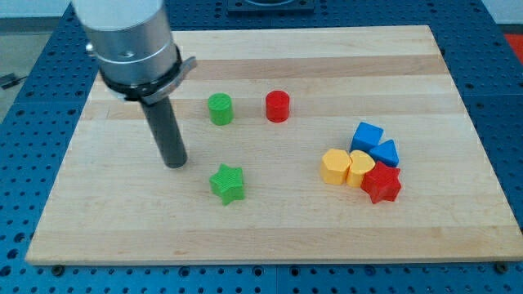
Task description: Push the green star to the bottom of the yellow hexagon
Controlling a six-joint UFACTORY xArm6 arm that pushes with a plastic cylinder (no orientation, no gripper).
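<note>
The green star [227,183] lies on the wooden board, left of the view's middle. The yellow hexagon [334,167] sits at the view's right, touching a yellow heart-like block [359,167]. My tip [175,163] rests on the board to the upper left of the green star, a short gap away and not touching it. The rod rises from it to the arm's grey body at the view's top left.
A green cylinder [220,109] and a red cylinder [278,106] stand above the star. A blue cube [368,135], a blue triangular block [386,153] and a red star [382,183] cluster with the yellow blocks. The board's bottom edge [270,260] runs below.
</note>
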